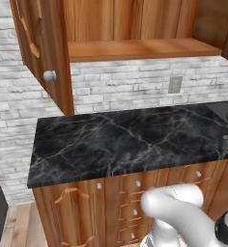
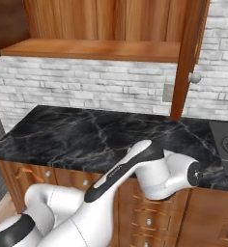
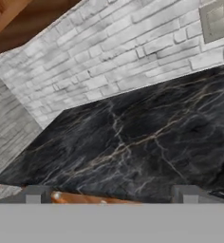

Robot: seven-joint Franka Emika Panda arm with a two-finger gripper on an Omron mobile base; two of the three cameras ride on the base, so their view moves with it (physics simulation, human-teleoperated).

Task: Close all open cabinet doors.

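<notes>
Nothing closed yet: tall reddish-brown wooden cabinet door [image 1: 43, 48] with round silver knob [image 1: 49, 75] is seen swung out over black marble worktop [image 1: 125, 140], end effector [image 3: 111, 194] spread wide and untouching.

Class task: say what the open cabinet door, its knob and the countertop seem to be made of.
Tall reddish-brown cabinet door: wood, judging by its streaky grain, satin finish. Small round knob: probably metal, silvery and shiny. Black countertop: looks like polished marble, with pale veins.
</notes>
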